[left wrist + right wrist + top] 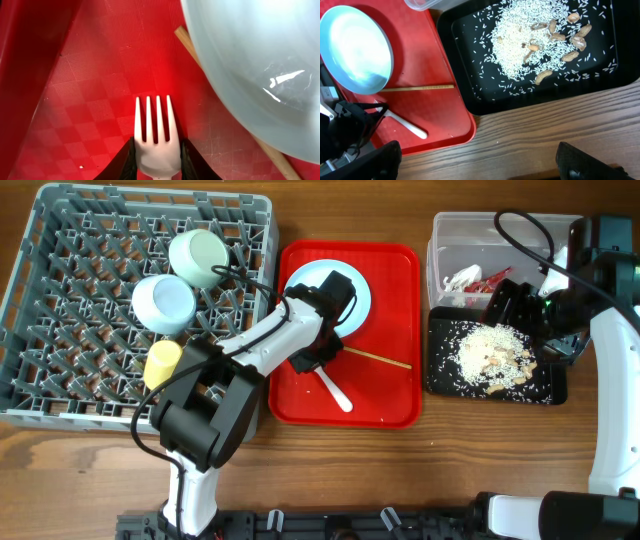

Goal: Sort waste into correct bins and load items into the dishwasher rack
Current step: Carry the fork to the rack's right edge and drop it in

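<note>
My left gripper (157, 161) is part open around the head of the white fork (152, 125), low over the red serving tray (90, 85). In the overhead view the fork (335, 392) lies beside a chopstick (380, 360) and the white plate (362, 300). The grey rack (60, 360) holds two bowls (200, 257) (163, 304) and the yellow cup (163, 363). My right gripper (480, 165) is open and empty, above the table near the black tray (470, 95) of rice crumbs (520, 45). The clear tub (445, 235) holds the red wrapper (492, 280) and white scrap (458, 279).
Peanuts (560, 37) lie among the rice in the black tray. The red serving tray (395, 395) sits between the rack and the bins. The left arm (250, 345) reaches across the rack's right edge. Bare wooden table (545, 135) lies in front of the trays.
</note>
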Available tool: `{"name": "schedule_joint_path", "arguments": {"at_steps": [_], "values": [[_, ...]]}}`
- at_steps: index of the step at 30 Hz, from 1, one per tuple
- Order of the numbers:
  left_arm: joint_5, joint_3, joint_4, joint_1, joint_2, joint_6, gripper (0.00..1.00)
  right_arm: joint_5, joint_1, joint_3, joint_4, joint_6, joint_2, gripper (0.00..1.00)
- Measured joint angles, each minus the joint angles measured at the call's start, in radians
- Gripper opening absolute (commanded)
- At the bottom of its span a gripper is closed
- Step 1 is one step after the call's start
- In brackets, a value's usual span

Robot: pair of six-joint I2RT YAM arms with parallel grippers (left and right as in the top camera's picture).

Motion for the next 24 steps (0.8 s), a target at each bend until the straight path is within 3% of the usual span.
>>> {"name": "schedule_joint_path", "arguments": {"at_steps": [13,24], "values": [[0.000,-0.005,0.002,0.000,-0.006,0.006,0.16,0.000,0.000,0.000,0.000,0.000,0.000,1.00],[0.003,-0.042,-0.042,0.000,-0.125,0.139,0.14,0.000,0.000,0.000,0.004,0.000,0.000,1.00]]}}
